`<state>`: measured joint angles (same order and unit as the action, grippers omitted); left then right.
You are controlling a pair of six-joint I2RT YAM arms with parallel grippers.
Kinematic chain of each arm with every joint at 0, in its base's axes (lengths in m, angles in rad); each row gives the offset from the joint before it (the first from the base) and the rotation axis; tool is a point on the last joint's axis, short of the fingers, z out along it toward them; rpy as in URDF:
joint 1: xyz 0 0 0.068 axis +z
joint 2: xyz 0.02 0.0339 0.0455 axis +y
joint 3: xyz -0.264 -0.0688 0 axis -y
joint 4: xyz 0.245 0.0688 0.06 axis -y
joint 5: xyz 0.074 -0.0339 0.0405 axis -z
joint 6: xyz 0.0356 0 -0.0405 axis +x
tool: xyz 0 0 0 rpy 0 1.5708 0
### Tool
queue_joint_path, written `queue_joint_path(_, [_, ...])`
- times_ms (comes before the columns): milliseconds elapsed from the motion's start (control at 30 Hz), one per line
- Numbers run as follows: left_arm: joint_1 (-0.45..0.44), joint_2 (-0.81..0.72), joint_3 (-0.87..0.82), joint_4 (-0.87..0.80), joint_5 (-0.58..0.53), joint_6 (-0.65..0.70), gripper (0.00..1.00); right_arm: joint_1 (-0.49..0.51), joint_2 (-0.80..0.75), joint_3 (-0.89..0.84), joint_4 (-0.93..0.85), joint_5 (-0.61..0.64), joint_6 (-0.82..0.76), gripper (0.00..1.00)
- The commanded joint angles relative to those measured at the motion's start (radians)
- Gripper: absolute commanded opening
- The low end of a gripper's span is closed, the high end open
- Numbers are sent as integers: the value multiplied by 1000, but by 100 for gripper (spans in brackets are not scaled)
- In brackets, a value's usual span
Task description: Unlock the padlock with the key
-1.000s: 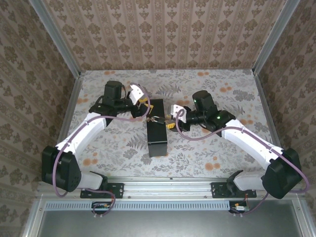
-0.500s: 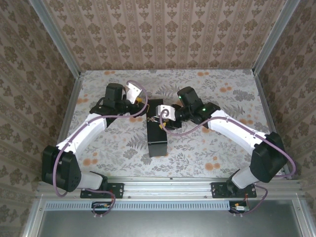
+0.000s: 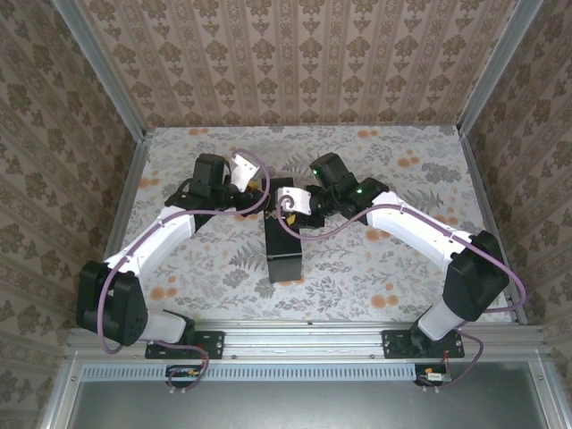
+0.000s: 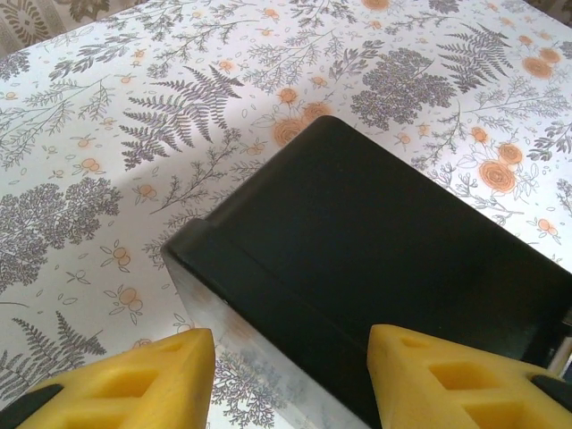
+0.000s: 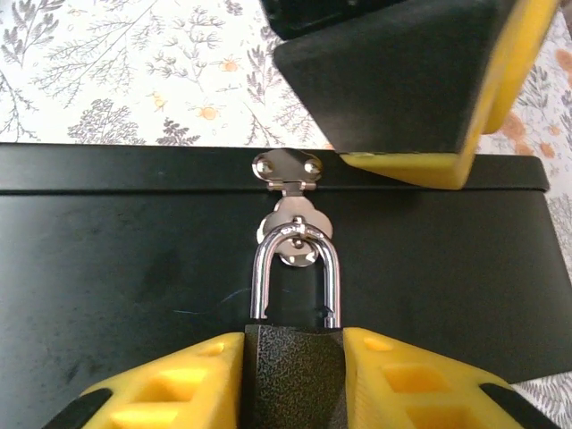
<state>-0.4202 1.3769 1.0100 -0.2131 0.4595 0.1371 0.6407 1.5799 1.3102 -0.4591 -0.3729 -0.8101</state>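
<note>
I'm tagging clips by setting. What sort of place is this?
Probably a lab test cell dressed as a home: wallpapered walls in a metal frame, a floral table, and a left arm and right arm bolted to a rail.

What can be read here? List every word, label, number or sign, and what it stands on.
None: no text can be read.
The padlock body, the black box and the floral tablecloth carry no lettering or numbers.

The left arm (image 3: 159, 235) and the right arm (image 3: 420, 234) have white links, black joints, purple cables (image 3: 308, 239), and yellow pads (image 5: 214, 357) on the jaws.
</note>
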Motion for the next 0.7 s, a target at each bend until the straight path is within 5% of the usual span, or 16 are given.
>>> queue_joint_path(0, [-11,1,-11,-46,37,49,50,-20,32,13,-36,16,81,27])
queue_joint_path(300, [-11,-12,-31,-37,35,52,49,-76,46,79,-105,-113,193,15])
queue_joint_path(667, [-11,-14,-31,-35,42,49,48,-88,53,21,-87,-201,225,21])
